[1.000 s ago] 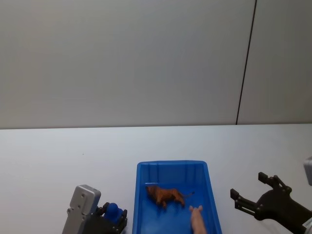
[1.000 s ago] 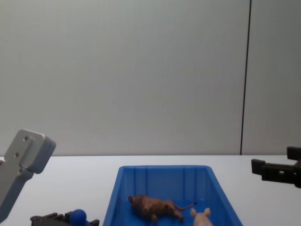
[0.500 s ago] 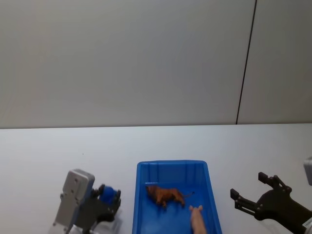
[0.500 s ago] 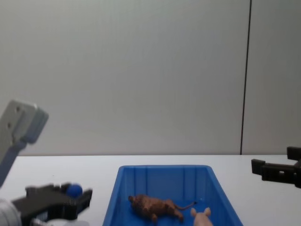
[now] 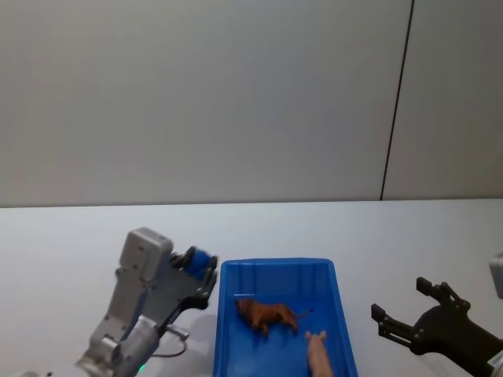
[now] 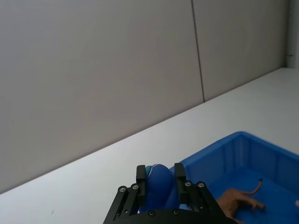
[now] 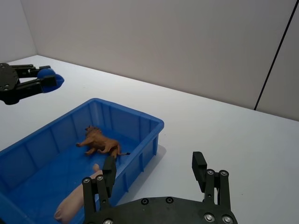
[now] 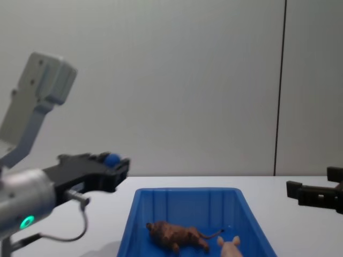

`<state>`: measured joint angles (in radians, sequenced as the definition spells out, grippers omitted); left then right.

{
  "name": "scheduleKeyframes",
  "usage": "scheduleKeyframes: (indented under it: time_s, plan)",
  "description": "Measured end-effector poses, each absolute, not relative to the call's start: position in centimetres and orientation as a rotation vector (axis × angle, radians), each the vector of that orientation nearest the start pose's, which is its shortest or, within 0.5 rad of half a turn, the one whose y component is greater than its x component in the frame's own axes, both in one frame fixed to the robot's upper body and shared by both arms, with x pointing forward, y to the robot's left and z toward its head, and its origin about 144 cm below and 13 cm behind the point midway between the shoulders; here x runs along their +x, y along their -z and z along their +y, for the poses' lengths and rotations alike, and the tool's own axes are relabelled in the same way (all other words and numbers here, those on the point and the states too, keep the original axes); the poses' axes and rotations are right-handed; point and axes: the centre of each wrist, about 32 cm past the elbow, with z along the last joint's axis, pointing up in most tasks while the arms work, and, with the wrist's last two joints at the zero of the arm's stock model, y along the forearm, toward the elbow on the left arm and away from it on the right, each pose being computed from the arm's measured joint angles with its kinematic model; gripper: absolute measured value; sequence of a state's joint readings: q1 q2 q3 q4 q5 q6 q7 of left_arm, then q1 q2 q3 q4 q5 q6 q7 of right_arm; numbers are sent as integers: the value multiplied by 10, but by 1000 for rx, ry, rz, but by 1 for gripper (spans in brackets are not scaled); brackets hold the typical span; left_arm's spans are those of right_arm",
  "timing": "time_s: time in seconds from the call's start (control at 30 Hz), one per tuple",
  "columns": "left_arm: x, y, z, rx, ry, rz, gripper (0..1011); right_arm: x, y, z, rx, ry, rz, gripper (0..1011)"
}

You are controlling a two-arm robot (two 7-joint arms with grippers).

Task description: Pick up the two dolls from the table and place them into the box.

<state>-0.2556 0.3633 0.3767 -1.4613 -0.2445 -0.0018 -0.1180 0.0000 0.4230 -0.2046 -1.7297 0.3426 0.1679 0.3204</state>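
At the head view's 6 o'clock, box: the blue box (image 5: 342, 310) sits on the white surface (image 5: 71, 243), its long side running away from the robot, ribbed inner walls showing in the chest view (image 8: 187, 206).
Lion doll: the brown lion doll (image 5: 266, 315) lies inside the box, on the floor of its far half, head toward 9 o'clock and thin tail toward 3 o'clock; the right wrist view shows it near the middle of the box floor (image 7: 100, 142).
Pig doll: the pale pink pig doll (image 5: 317, 353) also lies inside the box, at about 5 o'clock from the lion doll and close to the box's right wall, pointed ears toward the far end; the two dolls are near each other but apart.
Left gripper: the left gripper (image 5: 198, 269) is raised above the surface at 9 o'clock from the box, just beside its far left corner; its jaws are clamped on a small dark-blue figure (image 6: 156, 189), whose round head shows between the fingers in the left wrist view and as a blue knob in the chest view (image 8: 112, 159).
Right gripper: the right gripper (image 5: 407, 312) hangs low at 3 o'clock from the box, well apart from it, jaws spread wide with nothing between them; the right wrist view shows both fingers (image 7: 108, 171) parted over the bare surface beside the box.
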Motion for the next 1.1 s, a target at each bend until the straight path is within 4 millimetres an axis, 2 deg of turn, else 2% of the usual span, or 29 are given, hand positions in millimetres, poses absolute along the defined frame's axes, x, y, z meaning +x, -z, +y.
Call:
scheduleKeyframes:
  time_s: [0.13,0.2,0.27,0.3,0.33,0.4,0.5,0.6,0.63,0.67,0.83,1.1]
  plan:
    - [519,-1179,224,92,-1101,-167,346,450,-1186,-269,-130,1006,30,1001]
    - [521,-1180,220,85,-1085,-171,433,450,-1186,-269,-130,1006,30,1001]
    - [523,-1182,213,72,-1057,-174,477,450,-1186,-269,-130,1006,30,1001]
    - [525,-1183,210,65,-1041,-176,540,450,-1186,-269,-130,1006,30,1001]
    - [525,-1183,210,65,-1041,-176,540,450,-1186,-269,-130,1006,30,1001]
    - [528,-1184,204,55,-1014,-178,640,450,-1186,-269,-130,1006,30,1001]
    - [531,-1185,198,43,-983,-178,697,450,-1186,-269,-130,1006,30,1001]
    - [533,-1185,193,32,-959,-180,817,450,-1186,-269,-130,1006,30,1001]
    - [534,-1185,191,27,-946,-181,817,450,-1186,-269,-130,1006,30,1001]
    - [534,-1185,190,25,-942,-181,872,450,-1186,-269,-130,1006,30,1001]
    - [536,-1186,190,4,-910,-187,997,450,-1186,-269,-130,1006,30,1001]
    - [539,-1187,196,-25,-888,-202,1003,450,-1186,-269,-130,1006,30,1001]
